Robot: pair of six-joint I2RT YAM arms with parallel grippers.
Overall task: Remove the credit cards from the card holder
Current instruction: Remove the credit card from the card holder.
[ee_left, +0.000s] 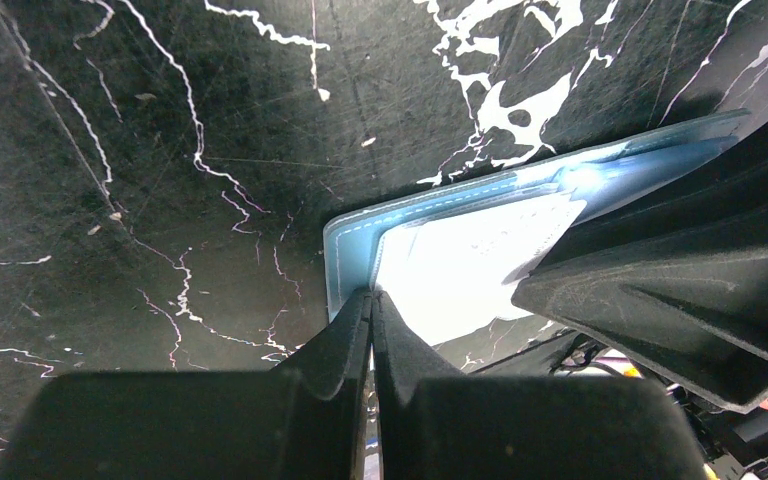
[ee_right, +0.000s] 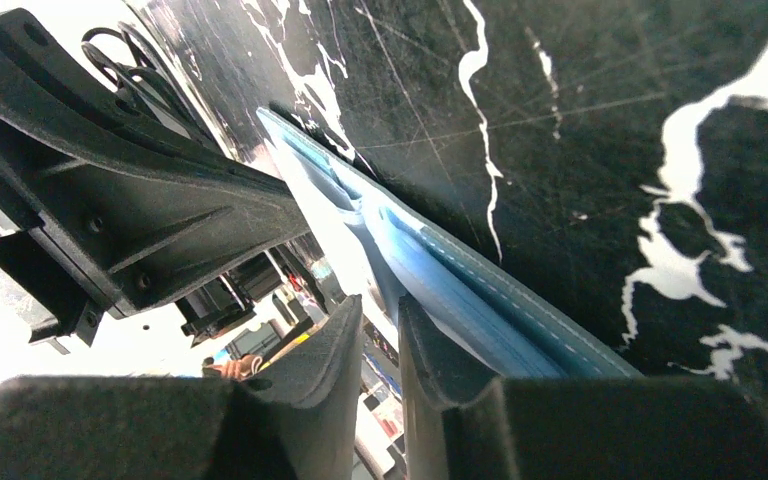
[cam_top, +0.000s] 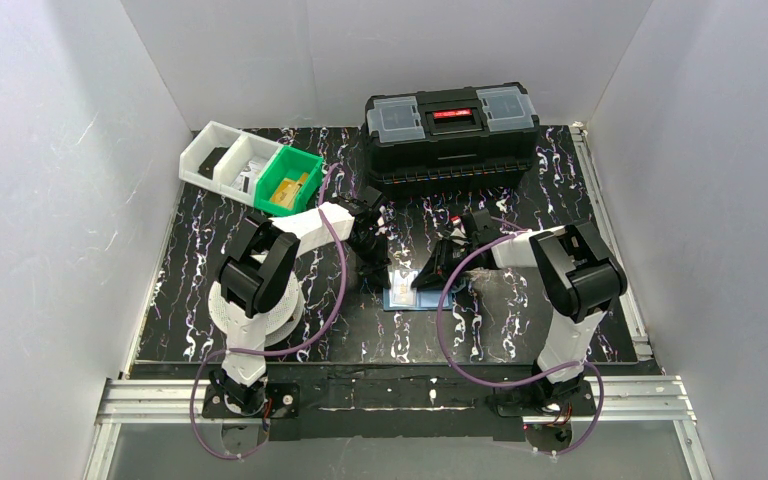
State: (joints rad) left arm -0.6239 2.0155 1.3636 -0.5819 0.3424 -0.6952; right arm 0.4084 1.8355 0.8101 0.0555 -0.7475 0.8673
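The blue card holder [cam_top: 403,297] lies open and flat on the black marbled tabletop [cam_top: 520,330], midway between the two arms. The left pincer [ee_left: 372,297] has its jaws together, and its tips bear down on the holder's left edge, at the corner of the paler inner flap. The right pincer [ee_right: 380,315] comes in low from the other side with its jaws a little apart. Its tips are over the holder's middle, and the stitched blue cover lies just beside one finger; I cannot tell whether anything sits in the narrow gap. Glare washes out the bright patch inside the holder, so I cannot tell whether it is card or lining.

A red strip on the lid of the black toolbox [cam_top: 450,150] carries marks too small to read.

The toolbox stands at the far edge, well apart from the holder. At the far left, a green bin [cam_top: 303,156] holding tan pieces adjoins white bins [cam_top: 192,160]. Purple cables [cam_top: 343,285] loop from both arms over the tabletop near the holder.
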